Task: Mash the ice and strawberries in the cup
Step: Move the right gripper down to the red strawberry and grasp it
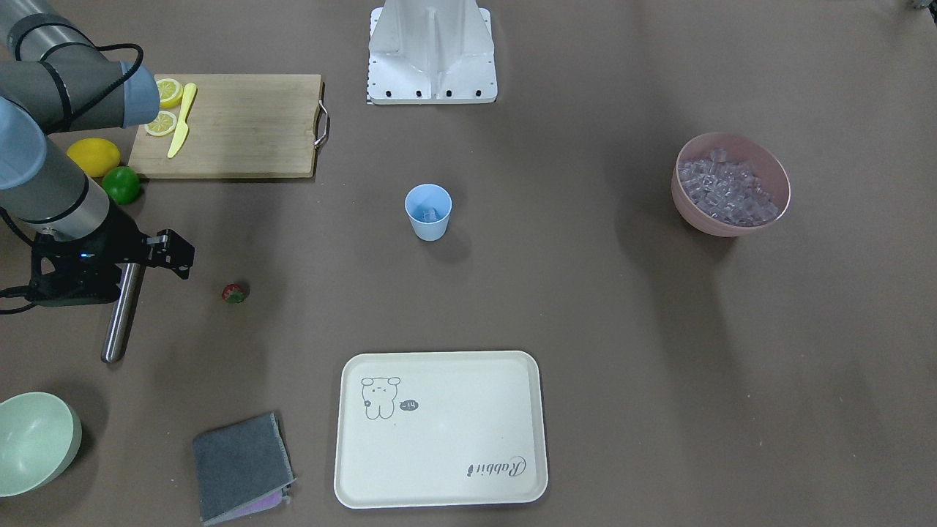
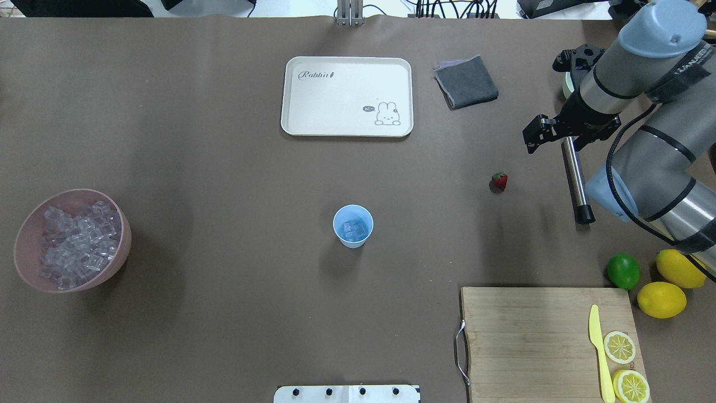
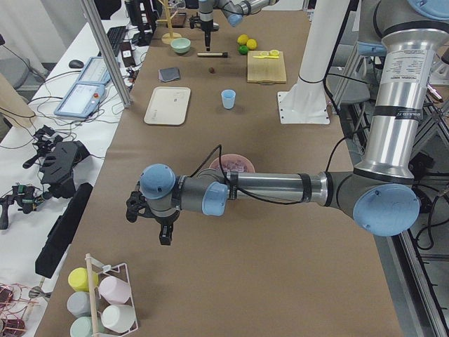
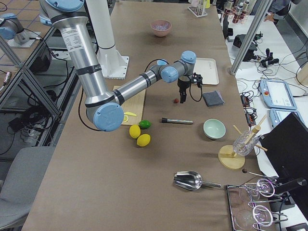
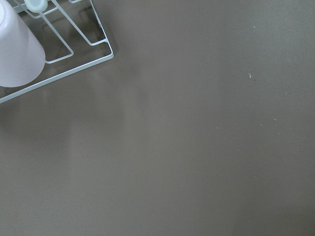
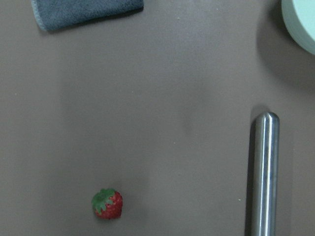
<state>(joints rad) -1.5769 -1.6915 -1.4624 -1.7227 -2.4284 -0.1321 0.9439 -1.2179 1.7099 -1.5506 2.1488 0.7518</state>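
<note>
The light blue cup (image 2: 353, 225) stands upright mid-table with a few ice cubes (image 2: 354, 229) in it; it also shows in the front view (image 1: 428, 212). More ice fills the pink bowl (image 2: 120, 246) at the far left. The strawberry (image 2: 499, 181) lies on the table to the cup's right, low left in the right wrist view (image 6: 107, 204). My right gripper (image 2: 570, 131) hovers above the table to the strawberry's right, over the far end of a steel rod (image 2: 576, 179). I cannot tell whether its fingers are open or closed. My left gripper (image 3: 163, 232) hangs over bare table far from the cup; I cannot tell its state.
A cutting board (image 2: 531, 336) with a yellow knife (image 2: 598, 352) and lemon slices sits front right, with a lime (image 2: 623, 271) and two lemons beside it. A cream tray (image 2: 347, 126), a grey cloth (image 2: 466, 82) and a pale green bowl (image 1: 36, 443) lie at the far side. A cup rack (image 5: 74, 54) is near the left gripper.
</note>
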